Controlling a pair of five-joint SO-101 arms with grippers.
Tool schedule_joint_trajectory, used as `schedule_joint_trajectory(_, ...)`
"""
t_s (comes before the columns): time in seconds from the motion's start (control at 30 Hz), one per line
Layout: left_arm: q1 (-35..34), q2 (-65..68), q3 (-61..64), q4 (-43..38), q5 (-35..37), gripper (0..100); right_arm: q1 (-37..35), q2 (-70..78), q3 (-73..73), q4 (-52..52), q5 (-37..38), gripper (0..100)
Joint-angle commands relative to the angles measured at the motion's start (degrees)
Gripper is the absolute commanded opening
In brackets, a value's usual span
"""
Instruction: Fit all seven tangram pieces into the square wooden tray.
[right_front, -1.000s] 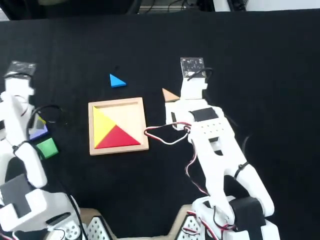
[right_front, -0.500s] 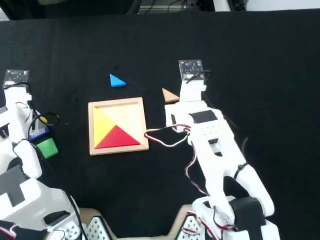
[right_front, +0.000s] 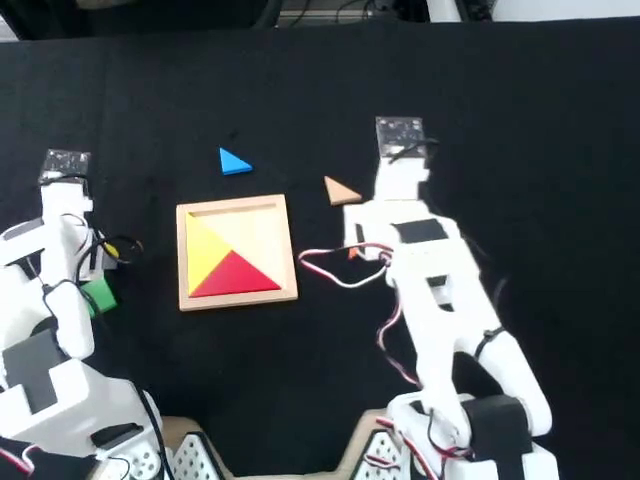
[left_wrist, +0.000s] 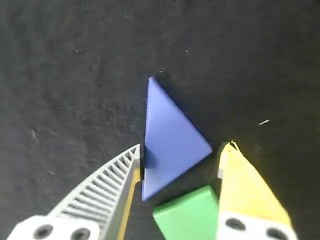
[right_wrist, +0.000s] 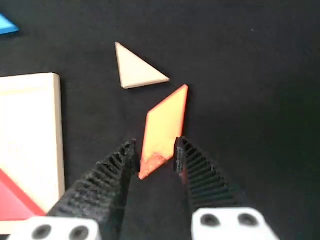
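Right tool (right_wrist: 155, 141) hovers over one end of the orange piece (right_wrist: 167, 120) on the worktop (right_front: 500, 120); left tool (left_wrist: 183, 146) gapes around a violet triangle (left_wrist: 170, 135) and a green square (left_wrist: 187, 217) that we see cut off. The tray (right_front: 232, 206) holds a yellow triangle (right_front: 205, 250) and a red triangle (right_front: 235, 272).

Black cloth (right_front: 540, 120) over whole tabletop; dark cables (right_front: 320, 12), white surface (right_front: 570, 8) beyond far edge.
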Motion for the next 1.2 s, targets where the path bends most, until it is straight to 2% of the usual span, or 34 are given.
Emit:
schedule_joint_trajectory(0.0,2.77,-0.18,-1.1,0.44,2.99,24,1.67,1.71,-5.05,2.29,0.7,12.5)
schedule_joint_trajectory(0.13,6.29,-0.62,-2.77,1.93,4.92,24,0.97,9.98,-12.0,7.03,0.7,12.7)
schedule_joint_trajectory(0.3,12.35,-0.62,-10.51,13.19,10.55,24,0.53,20.7,-22.02,11.87,1.93,14.6)
schedule_joint_trajectory(0.4,12.7,-0.62,-17.8,20.48,15.56,25,0.53,22.11,-23.43,11.96,2.46,18.8)
schedule_joint_trajectory(0.53,12.09,-0.62,-22.64,25.05,17.41,25,-1.23,22.11,-23.69,13.19,3.16,20.6)
schedule_joint_trajectory(0.73,12.18,-0.62,-22.73,25.85,17.49,25,-4.75,22.11,-23.6,13.54,3.25,20.6)
schedule_joint_trajectory(0.87,12.0,-0.62,-23.25,31.3,18.11,25,-5.8,22.2,-23.69,13.45,3.25,20.5)
schedule_joint_trajectory(1.0,11.91,-0.62,-21.41,38.15,25.23,25,-5.54,22.73,-24.13,13.1,3.52,20.5)
schedule_joint_trajectory(1.17,10.59,-0.62,-16.84,40.35,29.19,24,-4.31,26.77,-27.03,13.45,3.6,20.5)
